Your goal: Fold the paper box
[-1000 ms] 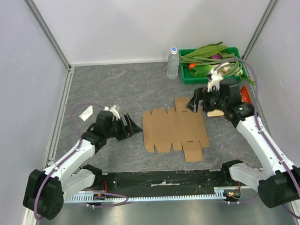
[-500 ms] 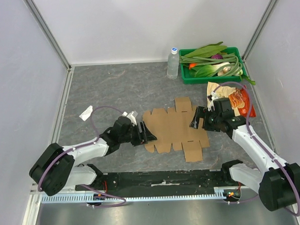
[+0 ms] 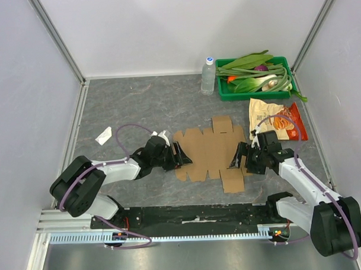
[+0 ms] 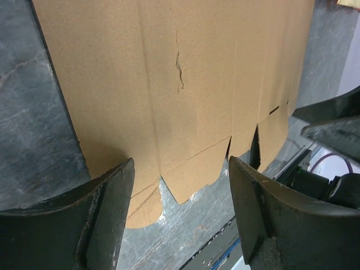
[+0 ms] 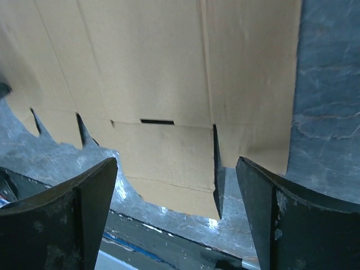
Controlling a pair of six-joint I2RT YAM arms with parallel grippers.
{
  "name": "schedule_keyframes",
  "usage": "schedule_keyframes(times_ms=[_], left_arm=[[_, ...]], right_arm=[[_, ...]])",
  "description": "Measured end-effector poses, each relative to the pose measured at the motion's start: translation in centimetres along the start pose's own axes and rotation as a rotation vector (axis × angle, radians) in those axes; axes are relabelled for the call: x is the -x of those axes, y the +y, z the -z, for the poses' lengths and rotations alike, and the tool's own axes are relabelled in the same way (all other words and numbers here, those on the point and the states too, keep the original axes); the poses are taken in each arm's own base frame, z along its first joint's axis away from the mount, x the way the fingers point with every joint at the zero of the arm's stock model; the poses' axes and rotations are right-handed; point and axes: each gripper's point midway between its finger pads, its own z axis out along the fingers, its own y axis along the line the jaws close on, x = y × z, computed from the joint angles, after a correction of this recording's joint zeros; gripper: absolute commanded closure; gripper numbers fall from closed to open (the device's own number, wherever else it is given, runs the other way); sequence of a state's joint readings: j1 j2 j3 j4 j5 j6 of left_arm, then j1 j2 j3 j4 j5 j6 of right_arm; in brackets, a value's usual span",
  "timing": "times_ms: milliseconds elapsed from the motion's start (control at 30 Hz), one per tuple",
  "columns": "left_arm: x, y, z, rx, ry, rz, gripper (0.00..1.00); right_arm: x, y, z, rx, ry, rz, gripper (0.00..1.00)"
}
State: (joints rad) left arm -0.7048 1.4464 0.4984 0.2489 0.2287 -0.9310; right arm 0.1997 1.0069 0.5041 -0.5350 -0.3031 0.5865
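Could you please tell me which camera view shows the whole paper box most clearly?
The top external view: the paper box lies flat and unfolded, with nearly its full outline and flaps visible. The left wrist view shows a large part of it with a small crack; the right wrist view shows only an edge with a slot and cut flaps.

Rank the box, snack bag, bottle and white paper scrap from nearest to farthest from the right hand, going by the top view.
1. box: at the tips of the right hand, mid-table.
2. snack bag: just beyond the hand, to the right.
3. bottle: at the back of the table.
4. scrap: far over on the left side.
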Motion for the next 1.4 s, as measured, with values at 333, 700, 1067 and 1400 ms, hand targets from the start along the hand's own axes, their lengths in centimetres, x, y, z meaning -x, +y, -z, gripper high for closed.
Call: schedule_keyframes(times_ms=[333, 700, 1067, 1400], left_arm=[[0.8, 0.0, -0.5, 0.011, -0.033, 0.011, 0.25], [1.5, 0.3, -0.3, 0.029, -0.069, 0.012, 0.26], [1.4, 0.2, 0.0, 0.026, -0.071, 0.011, 0.27], [1.3, 0.3, 0.0, 0.027, -0.069, 0.012, 0.28]], right_arm=[[-3.3, 0.7, -0.3, 0.102, 0.092, -0.024, 0.11], [-2.3, 3.4, 0.4, 0.265, -0.031, -0.130, 0.34], [-2.0, 5.6, 0.7, 0.503, -0.156, -0.301, 0.56], [-1.4, 5.9, -0.2, 0.538, -0.158, -0.330, 0.64]])
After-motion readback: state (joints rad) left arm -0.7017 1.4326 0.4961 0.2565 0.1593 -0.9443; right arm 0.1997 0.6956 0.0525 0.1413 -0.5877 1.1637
